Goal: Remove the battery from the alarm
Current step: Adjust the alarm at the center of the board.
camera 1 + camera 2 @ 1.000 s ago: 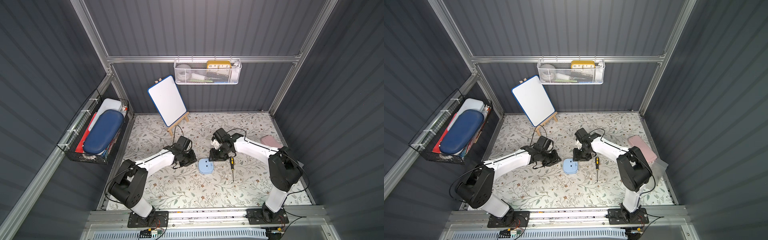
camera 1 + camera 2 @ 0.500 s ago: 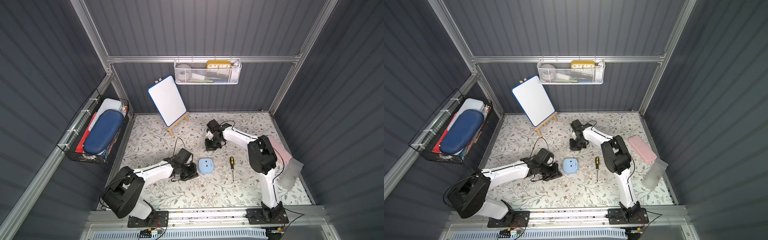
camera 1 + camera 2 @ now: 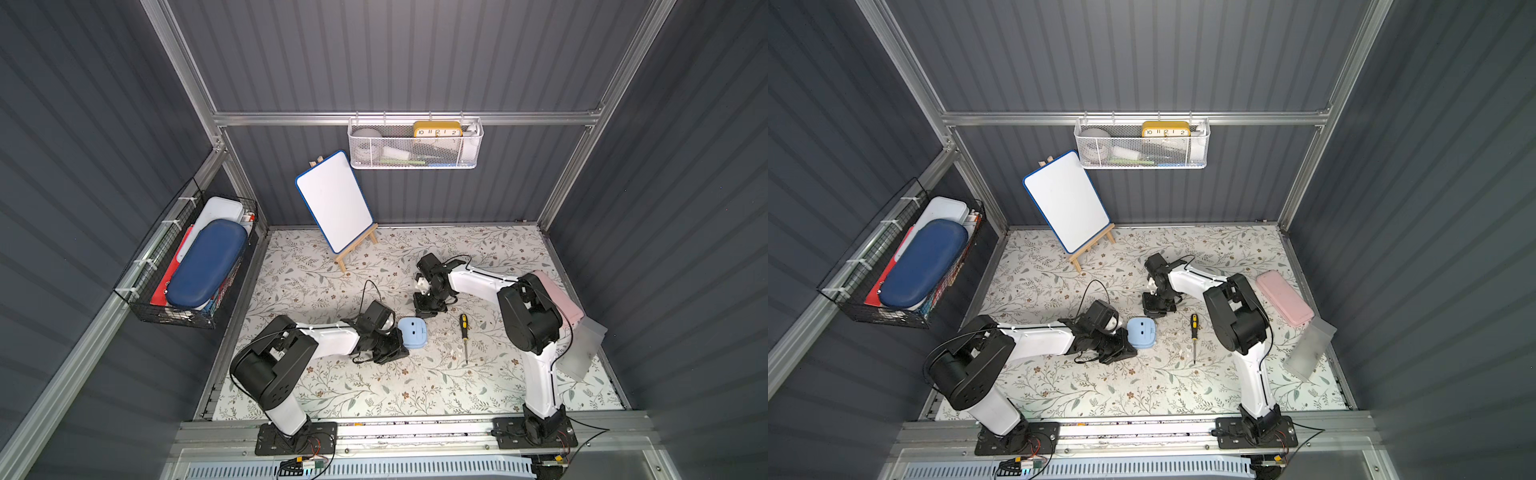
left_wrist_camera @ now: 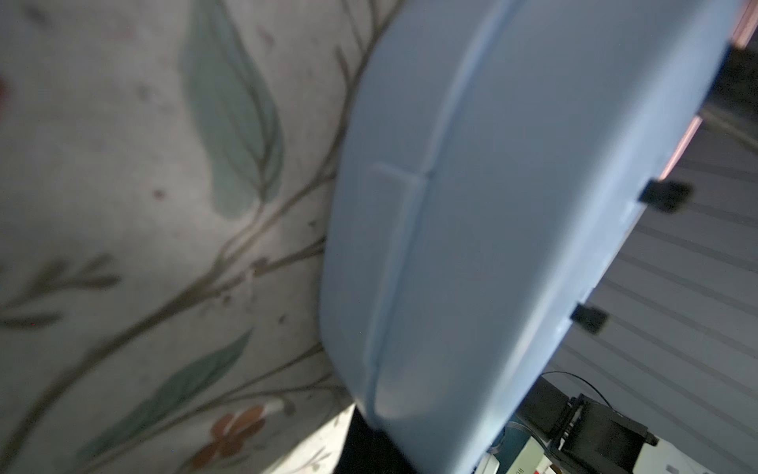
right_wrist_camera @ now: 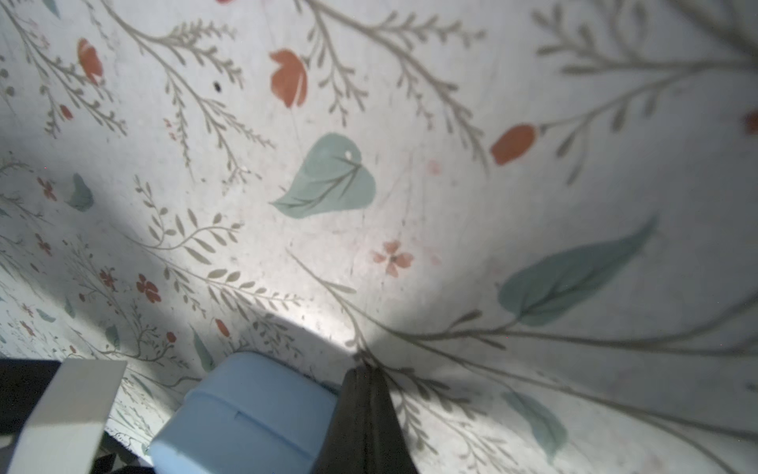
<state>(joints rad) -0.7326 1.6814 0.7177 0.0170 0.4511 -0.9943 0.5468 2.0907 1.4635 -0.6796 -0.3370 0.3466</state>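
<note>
Step in hand: approach, with nothing gripped. The alarm [image 3: 412,333] lies back-up on the worktop [image 3: 374,395], and the battery is not visible (presumably inside). The left tool [image 3: 398,351], pressed together, sits just beside the alarm's near edge; the right tool [image 3: 430,311], likewise pressed together, stands near its far edge, apart. The next move calls for spreading one tool to steady the casing while the other opens the back.

The alarm [image 4: 492,225] is blurred and cut off in the left wrist view (face hidden).

Dark ribbed walls [image 3: 395,62] surround a floral, perhaps vinyl, floor [image 3: 374,386].
</note>
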